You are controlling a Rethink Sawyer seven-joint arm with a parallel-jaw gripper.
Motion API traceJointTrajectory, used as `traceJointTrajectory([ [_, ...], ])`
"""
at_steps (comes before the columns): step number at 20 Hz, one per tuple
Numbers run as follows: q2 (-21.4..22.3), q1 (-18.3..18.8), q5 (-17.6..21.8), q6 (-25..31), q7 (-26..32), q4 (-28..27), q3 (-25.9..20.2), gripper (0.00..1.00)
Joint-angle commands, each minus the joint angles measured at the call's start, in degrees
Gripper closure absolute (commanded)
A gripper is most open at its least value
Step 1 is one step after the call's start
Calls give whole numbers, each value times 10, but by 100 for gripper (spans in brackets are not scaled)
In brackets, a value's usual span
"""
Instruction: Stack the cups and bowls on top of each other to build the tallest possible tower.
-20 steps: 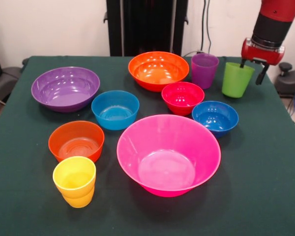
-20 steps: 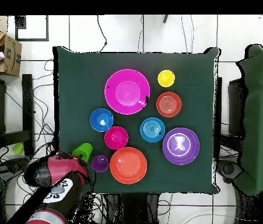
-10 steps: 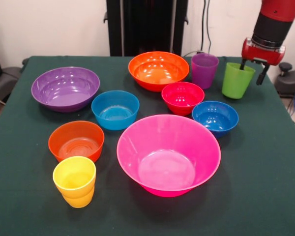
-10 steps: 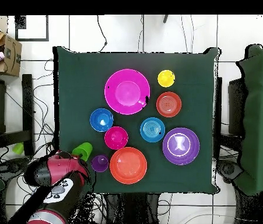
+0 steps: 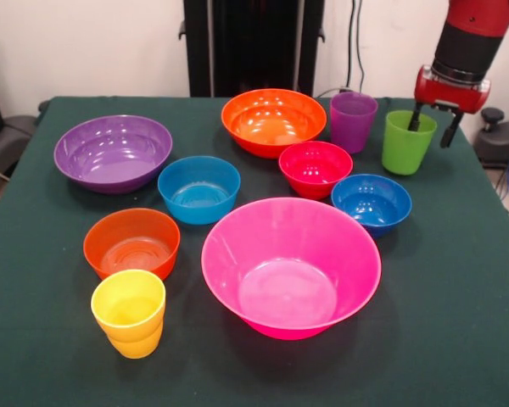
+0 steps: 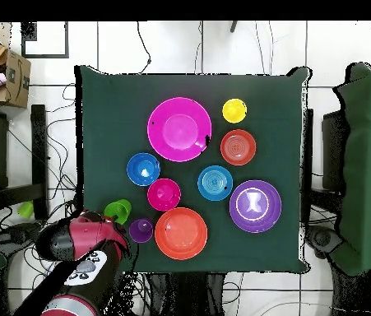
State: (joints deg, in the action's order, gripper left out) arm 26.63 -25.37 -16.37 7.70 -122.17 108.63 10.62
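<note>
My gripper [image 5: 431, 129] is open at the table's far right. It straddles the right rim of the lime green cup [image 5: 405, 144], with one finger inside and one outside. The purple cup [image 5: 353, 120] stands just left of the green one. The yellow cup [image 5: 129, 312] stands at the near left. All bowls sit apart on the cloth: big pink [image 5: 291, 267], big orange [image 5: 273, 120], red [image 5: 315, 167], dark blue [image 5: 371, 202], light blue [image 5: 198, 187], big purple [image 5: 113, 153], small orange [image 5: 131, 242]. Nothing is stacked. In the overhead view my arm [image 6: 85, 243] partly covers the green cup [image 6: 118, 211].
The table [image 5: 458, 322] has a dark green cloth. The green cup stands close to the table's right edge. A dark pedestal [image 5: 253, 42] rises behind the far edge. Other tables flank the table in the overhead view.
The green cup has shifted slightly and now stands more upright. The gripper has stayed over its rim with about the same opening.
</note>
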Motion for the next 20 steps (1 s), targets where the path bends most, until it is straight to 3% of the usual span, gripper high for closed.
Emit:
traceJointTrajectory([
  [1, 10, 14, -12, 13, -88, -16, -32, 0],
  [20, 10, 28, -4, 0, -81, -15, -32, 0],
])
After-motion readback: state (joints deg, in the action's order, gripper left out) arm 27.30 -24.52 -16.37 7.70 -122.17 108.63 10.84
